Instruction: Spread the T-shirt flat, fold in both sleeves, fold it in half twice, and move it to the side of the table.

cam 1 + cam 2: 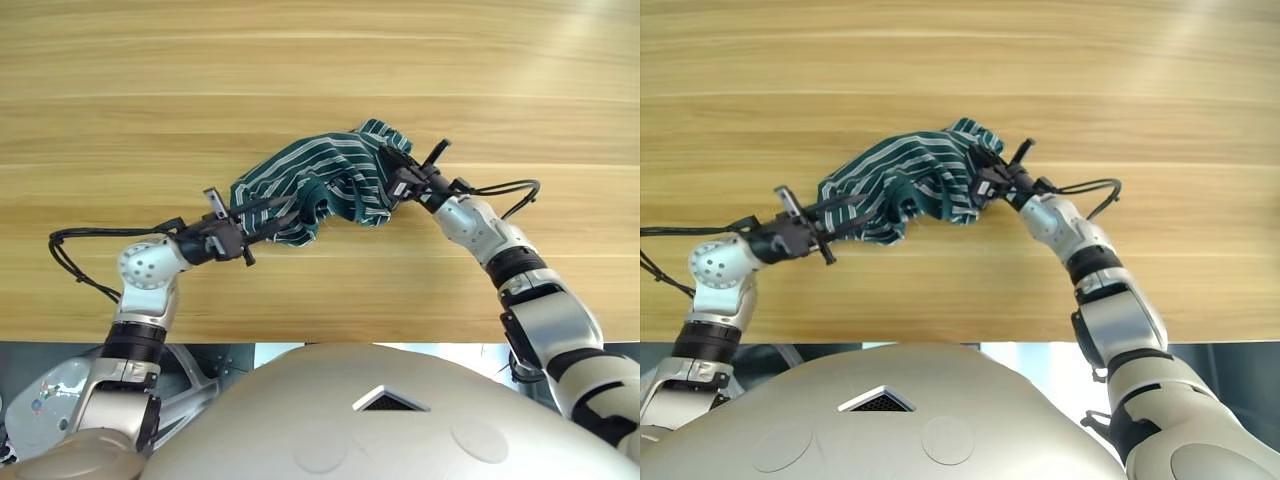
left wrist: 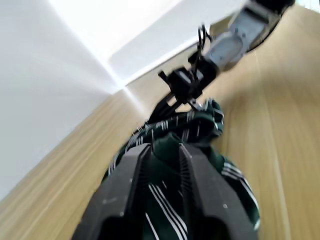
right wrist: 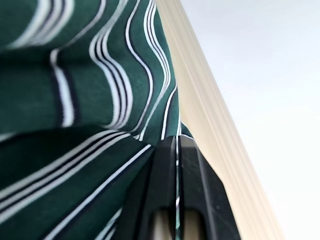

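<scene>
Green striped T-shirt [image 1: 320, 188] is bunched up mid-frame on the table [image 1: 300, 60]. 2 pinches on it: left gripper [image 1: 272, 222] clamps its lower-left edge, right gripper [image 1: 388, 180] its right edge (probably to tug it flat).

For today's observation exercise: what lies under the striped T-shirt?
Wooden table shows around the bunched T-shirt; the surface directly beneath is covered, so anything there cannot be seen.
</scene>
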Controlling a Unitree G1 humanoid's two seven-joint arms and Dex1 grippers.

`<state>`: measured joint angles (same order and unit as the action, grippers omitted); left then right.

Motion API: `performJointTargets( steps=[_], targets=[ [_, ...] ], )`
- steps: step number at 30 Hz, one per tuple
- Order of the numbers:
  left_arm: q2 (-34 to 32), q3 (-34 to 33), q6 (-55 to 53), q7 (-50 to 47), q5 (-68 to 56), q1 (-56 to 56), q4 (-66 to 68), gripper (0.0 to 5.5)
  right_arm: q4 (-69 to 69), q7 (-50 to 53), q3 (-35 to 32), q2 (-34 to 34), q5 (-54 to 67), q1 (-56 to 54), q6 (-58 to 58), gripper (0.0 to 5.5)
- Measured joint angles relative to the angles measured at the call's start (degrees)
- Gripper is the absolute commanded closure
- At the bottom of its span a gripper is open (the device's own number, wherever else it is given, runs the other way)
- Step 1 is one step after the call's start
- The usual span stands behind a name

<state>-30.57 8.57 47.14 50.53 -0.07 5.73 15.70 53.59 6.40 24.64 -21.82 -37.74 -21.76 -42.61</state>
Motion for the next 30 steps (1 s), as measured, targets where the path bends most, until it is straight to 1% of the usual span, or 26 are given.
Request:
performJointTargets(
  steps=[5, 11, 15, 21, 24, 30],
  targets=[
    [-3.6, 0.4, 0.4, -6.3, 14.5, -2.6, 2.8, 4.43, -2.2, 0.2, 2.2, -1.4, 0.0, 0.2, 0.9, 5.44],
    [-9.0, 3.4, -0.2, -6.1, 20.0, -3.0, -1.0, 4.43, -8.1, -1.8, 4.4, -3.8, 0.0, 1.9, 2.1, 5.44],
    [-12.1, 6.4, -1.1, -4.1, 22.4, -4.7, -2.6, 4.43, -19.6, -11.6, 5.2, -8.7, 2.0, 6.3, 2.7, 5.44],
    [-13.0, 8.7, -3.6, -2.7, 22.4, -8.4, -5.8, 4.43, -37.2, -29.2, 1.9, -21.0, 7.4, 13.4, 7.9, 5.44],
    [-13.0, 9.2, -4.3, -3.0, 22.4, -9.0, -5.8, 4.43, -43.9, -34.3, -0.3, -23.8, 9.6, 13.9, 10.1, 5.44],
    [-13.4, 10.3, -4.7, -5.0, 25.6, -10.8, -4.3, 4.43, -44.4, -38.9, -1.4, -24.4, 6.0, 9.9, 14.2, 5.44]
  ],
)
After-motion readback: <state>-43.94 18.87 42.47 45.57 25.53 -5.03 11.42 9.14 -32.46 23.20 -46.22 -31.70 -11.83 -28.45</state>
